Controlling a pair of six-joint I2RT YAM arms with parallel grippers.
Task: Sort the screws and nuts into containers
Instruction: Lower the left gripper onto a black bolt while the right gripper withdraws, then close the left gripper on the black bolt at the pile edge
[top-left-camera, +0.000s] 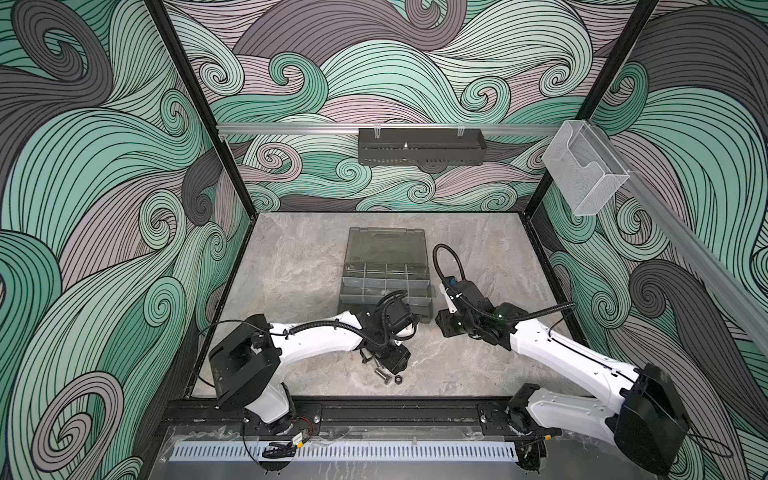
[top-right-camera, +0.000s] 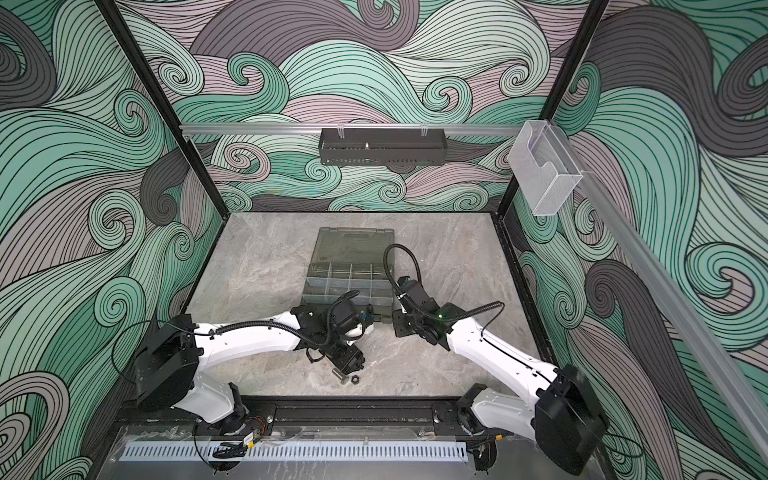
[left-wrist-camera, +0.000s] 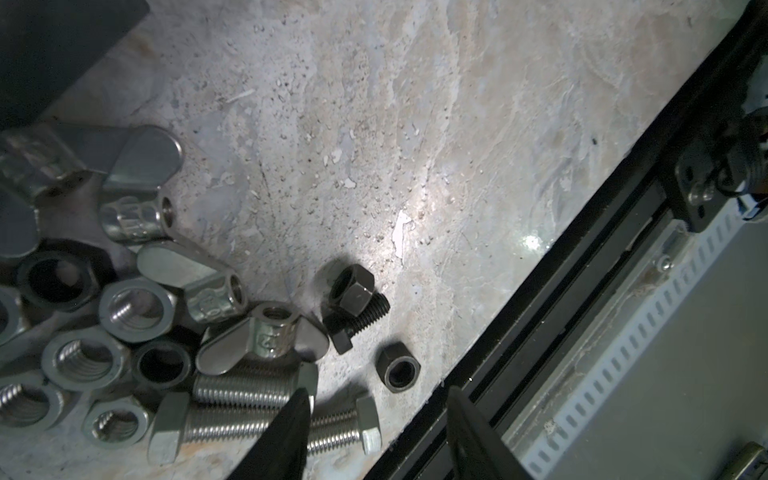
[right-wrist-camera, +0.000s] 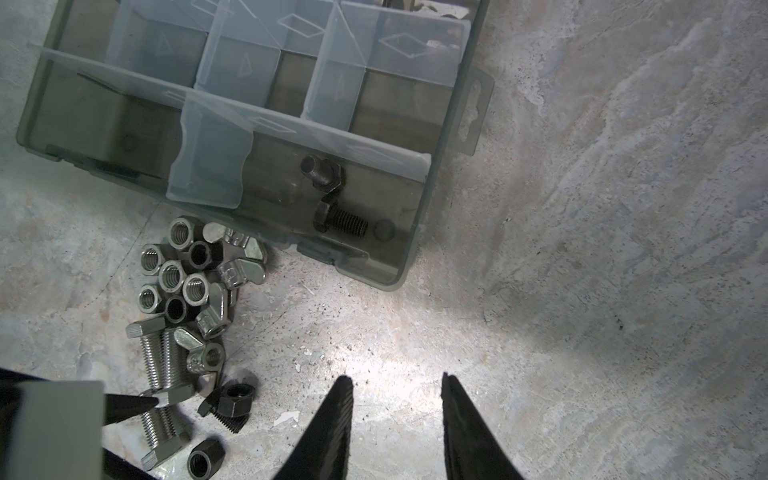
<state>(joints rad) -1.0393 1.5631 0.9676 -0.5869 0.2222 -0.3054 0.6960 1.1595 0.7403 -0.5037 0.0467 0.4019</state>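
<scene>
Screws (left-wrist-camera: 232, 419), nuts (left-wrist-camera: 137, 309): threaded steel and black hex pieces, heaped on stone-look table (left-wrist-camera: 415, 124) at six o'clock of smoky plastic containers (right-wrist-camera: 232, 104), near front rail (left-wrist-camera: 582, 270). Left gripper (left-wrist-camera: 377, 390) spread astride silver screw (left-wrist-camera: 340, 428); right gripper (right-wrist-camera: 395, 376) spread over bare table.

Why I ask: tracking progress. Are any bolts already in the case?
Yes, two black bolts lie inside the case, near one corner.
</scene>
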